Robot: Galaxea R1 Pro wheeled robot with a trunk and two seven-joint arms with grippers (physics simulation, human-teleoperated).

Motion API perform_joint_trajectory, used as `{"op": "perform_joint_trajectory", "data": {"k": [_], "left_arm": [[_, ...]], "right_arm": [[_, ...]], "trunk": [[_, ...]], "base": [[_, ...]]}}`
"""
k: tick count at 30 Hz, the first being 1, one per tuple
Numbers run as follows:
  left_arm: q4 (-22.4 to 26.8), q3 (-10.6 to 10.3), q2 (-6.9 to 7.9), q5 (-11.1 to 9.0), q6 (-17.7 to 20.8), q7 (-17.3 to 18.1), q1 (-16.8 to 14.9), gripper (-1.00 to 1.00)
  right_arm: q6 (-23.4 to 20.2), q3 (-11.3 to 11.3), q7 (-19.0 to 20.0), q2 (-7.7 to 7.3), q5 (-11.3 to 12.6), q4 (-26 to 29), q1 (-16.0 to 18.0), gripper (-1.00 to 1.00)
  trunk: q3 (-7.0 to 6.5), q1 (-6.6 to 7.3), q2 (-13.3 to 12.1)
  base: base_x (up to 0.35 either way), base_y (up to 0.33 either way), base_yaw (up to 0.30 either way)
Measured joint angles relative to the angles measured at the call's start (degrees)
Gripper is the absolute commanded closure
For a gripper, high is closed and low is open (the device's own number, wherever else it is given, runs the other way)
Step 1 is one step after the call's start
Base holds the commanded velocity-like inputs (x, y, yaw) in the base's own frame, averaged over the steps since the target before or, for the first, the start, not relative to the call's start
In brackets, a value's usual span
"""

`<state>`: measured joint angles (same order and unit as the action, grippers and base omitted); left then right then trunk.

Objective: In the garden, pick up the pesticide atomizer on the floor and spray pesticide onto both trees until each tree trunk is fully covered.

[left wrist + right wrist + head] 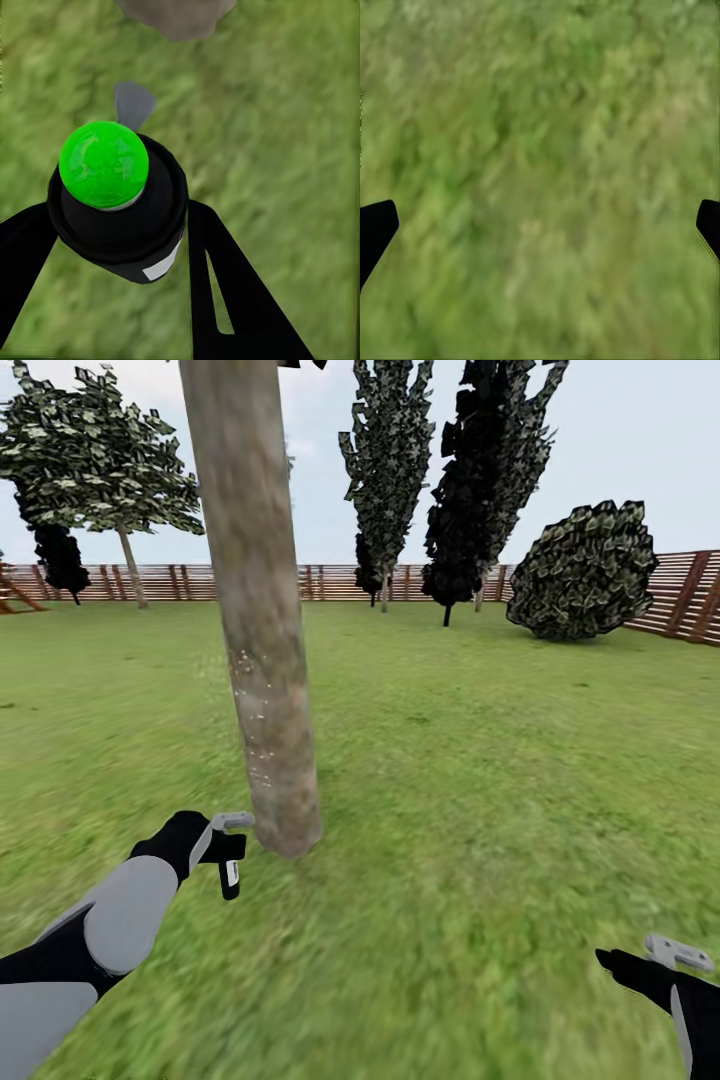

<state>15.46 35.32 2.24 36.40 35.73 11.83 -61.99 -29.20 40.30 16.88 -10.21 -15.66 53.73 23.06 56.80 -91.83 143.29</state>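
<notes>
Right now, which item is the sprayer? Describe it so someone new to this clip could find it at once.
Start at the thick grey-brown tree trunk rising from the lawn in the head view. Just beside its base, the left gripper is closed around the sprayer, a small black canister hanging down with a pale strip. Seen from the left wrist, it carries a bright green ball, unlike the open, empty right gripper.

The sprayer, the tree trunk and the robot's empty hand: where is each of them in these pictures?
Pesticide atomizer [120, 217]: left wrist view, on its black body below the green ball.
Tree trunk [262, 630]: head view, on the speckled bark halfway up.
Right hand [680, 953]: head view, on its grey fingers over the grass.
</notes>
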Motion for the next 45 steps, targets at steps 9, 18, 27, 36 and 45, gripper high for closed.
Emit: {"op": "perform_joint_trajectory", "data": {"k": [9, 18, 27, 36, 45], "left_arm": [[-0.01, -0.01, -0.01, 0.0, -0.01, -0.01, -0.01, 1.0], [-0.02, -0.01, -0.06, 0.02, -0.02, -0.03, -0.01, 1.0], [0.0, -0.01, -0.03, -0.05, 0.0, -0.01, 0.0, 1.0], [0.0, -0.02, -0.1, -0.07, 0.02, -0.04, -0.01, 1.0], [-0.01, -0.01, -0.13, -0.08, 0.01, -0.02, -0.01, 1.0]], "right_arm": [[-0.01, 0.01, 0.0, -0.01, 0.0, 0.01, -0.01, -1.0], [0.22, 0.06, 0.22, -0.34, -1.37, -0.24, 0.0, -1.0], [0.17, 0.06, 0.09, -0.01, -1.59, -0.26, 0.02, -1.0], [0.2, 0.0, 0.01, -0.01, -1.63, -0.35, 0.01, -1.0], [0.17, -0.03, 0.0, -0.01, -1.67, -0.33, 0.0, -1.0]], "trunk": [[0.0, 0.0, 0.0], [0.0, 0.0, 0.0], [0.0, -0.01, 0.0], [0.0, -0.01, 0.0], [0.0, 0.0, 0.0]], "base": [[0.098, -0.312, 0.216], [0.09, -0.312, 0.007], [0.007, -0.312, 0.137], [0.0, -0.235, 0.256], [0.017, -0.118, 0.177]]}}
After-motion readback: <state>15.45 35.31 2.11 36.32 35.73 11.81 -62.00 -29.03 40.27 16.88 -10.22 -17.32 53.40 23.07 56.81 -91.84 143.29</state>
